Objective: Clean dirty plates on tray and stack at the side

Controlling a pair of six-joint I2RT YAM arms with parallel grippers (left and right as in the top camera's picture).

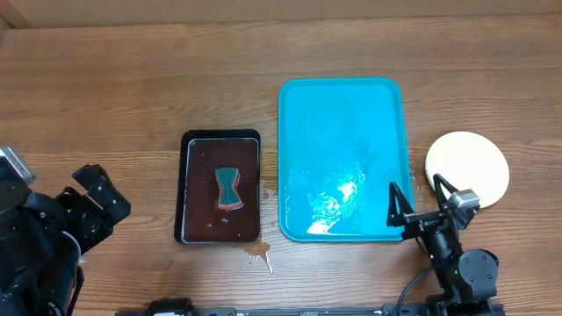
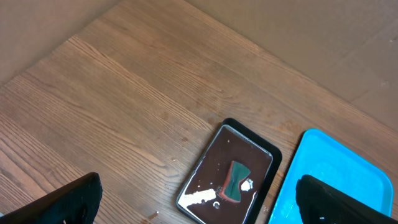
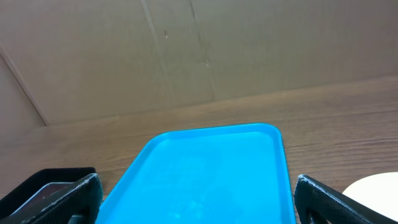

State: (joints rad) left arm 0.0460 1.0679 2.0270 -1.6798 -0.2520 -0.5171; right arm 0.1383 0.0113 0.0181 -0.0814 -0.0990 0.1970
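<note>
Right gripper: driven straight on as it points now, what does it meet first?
Probably the upright brown wall beyond the large turquoise rectangular plastic tray: it stands straight ahead of the open right gripper, across the top of its wrist view. The pale round plate sits off to the right. The gripper would pass above the tray.

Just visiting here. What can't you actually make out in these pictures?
1. Overhead: how many plates lie stacked; the top one hides any below.
2. Right wrist: the plates are cut off at the bottom corner.
3. Left wrist: the tray runs past the right edge.
</note>
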